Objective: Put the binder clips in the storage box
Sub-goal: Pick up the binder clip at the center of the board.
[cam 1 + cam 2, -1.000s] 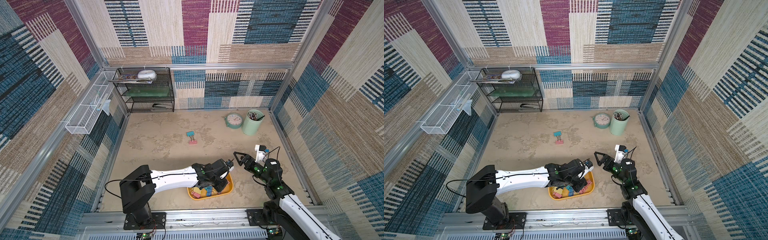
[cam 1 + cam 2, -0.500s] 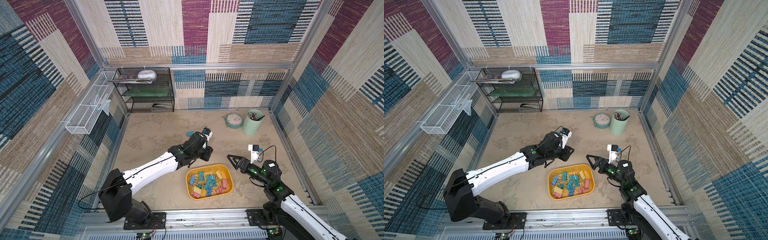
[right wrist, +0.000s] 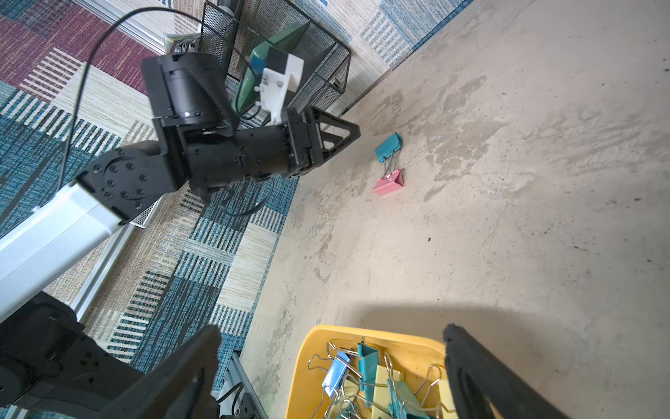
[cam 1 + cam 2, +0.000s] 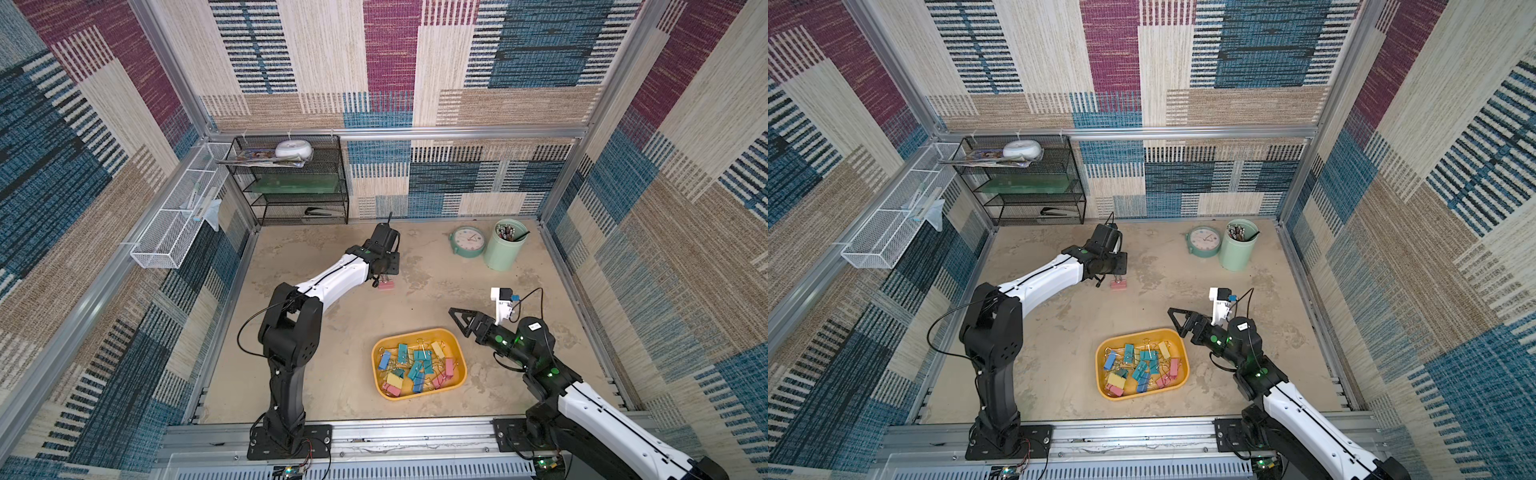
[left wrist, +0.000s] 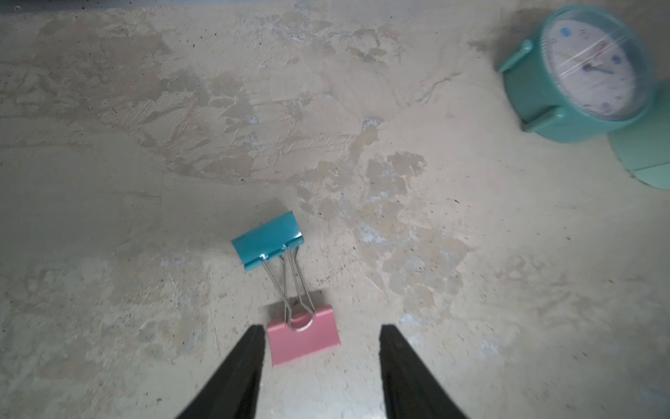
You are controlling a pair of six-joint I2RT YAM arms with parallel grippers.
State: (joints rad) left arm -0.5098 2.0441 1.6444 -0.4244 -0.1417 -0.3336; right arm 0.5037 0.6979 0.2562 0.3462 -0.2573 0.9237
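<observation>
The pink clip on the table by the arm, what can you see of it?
The pink clip is a small folded binder clip, smooth like painted metal, lying on the sandy tabletop outside the yellow tray. Its silver wire loop overlaps the handles of a teal clip. The left gripper hovers open over it, not holding it.

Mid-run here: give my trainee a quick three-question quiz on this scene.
1. True or false: every clip is already in the tray.
2. In the left wrist view, what sits between the left gripper's fingers? A) pink clip B) yellow clip C) purple clip
3. Fill in: the right gripper hovers by the tray with jaws ____.
Key: 1 false, the pink clip and teal clip lie outside it. 2 A. 3 open.
</observation>
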